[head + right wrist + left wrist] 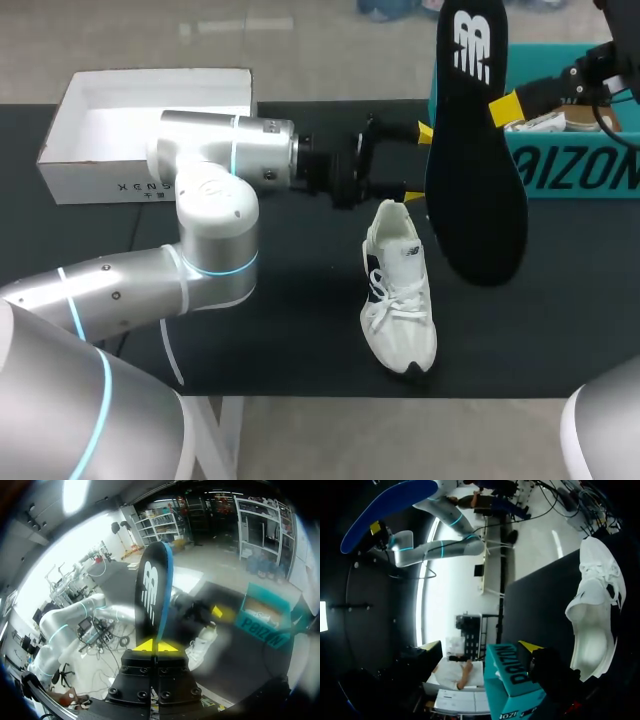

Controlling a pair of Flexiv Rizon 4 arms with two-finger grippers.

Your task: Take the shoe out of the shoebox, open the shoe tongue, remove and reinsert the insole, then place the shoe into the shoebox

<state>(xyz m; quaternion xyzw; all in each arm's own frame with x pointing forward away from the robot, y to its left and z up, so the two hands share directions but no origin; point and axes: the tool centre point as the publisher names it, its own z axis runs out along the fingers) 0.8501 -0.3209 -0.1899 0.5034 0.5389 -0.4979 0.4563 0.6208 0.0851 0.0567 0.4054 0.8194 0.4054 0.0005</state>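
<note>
The insole [478,150] is held in the air, on end, with its edge pinched between the closed fingers of the right gripper [505,105] and its black printed face turned toward the head camera. The white shoe [400,290] is seen standing on its sole on the black table [300,330], outside the teal shoebox [575,170]. The left gripper [417,163] is spread wide and holds nothing, one tip just beside the heel. A white box [150,110] is set at the far left.
</note>
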